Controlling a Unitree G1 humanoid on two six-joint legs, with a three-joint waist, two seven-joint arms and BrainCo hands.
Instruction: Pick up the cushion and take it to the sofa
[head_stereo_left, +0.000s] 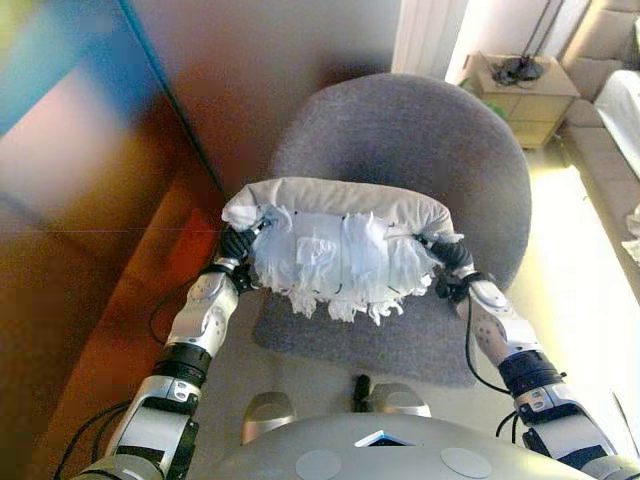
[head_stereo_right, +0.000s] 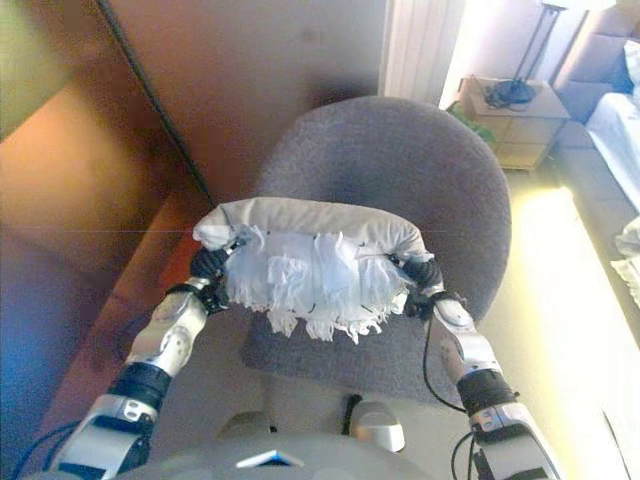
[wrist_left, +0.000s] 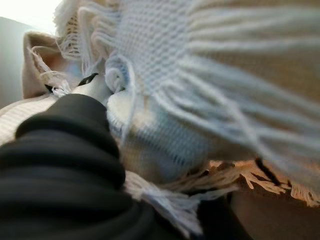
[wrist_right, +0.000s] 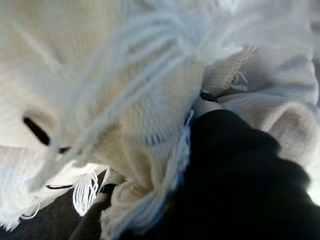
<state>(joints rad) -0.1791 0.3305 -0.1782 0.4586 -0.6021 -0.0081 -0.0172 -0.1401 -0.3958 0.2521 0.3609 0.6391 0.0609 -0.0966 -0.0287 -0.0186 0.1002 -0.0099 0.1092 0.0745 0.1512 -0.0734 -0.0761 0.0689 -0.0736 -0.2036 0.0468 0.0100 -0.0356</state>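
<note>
A cream cushion (head_stereo_left: 340, 235) with white fringed tassels is held up between my two hands, above the seat of a grey armchair (head_stereo_left: 420, 140). My left hand (head_stereo_left: 235, 245) presses into the cushion's left end and my right hand (head_stereo_left: 450, 255) into its right end. Both hands are buried in the fabric and fringe. The left wrist view shows the dark cover of the left hand (wrist_left: 60, 165) against the cushion (wrist_left: 200, 75). The right wrist view shows the right hand's cover (wrist_right: 240, 180) against the cushion (wrist_right: 100, 100). A beige bed (head_stereo_left: 598, 150) stands at the far right.
The grey armchair stands directly in front of me. A brown wooden panel (head_stereo_left: 80, 250) runs along the left. A light wooden side table (head_stereo_left: 525, 95) with a lamp base stands at the back right, beside a white curtain (head_stereo_left: 430, 35). Pale floor (head_stereo_left: 570, 270) lies to the right.
</note>
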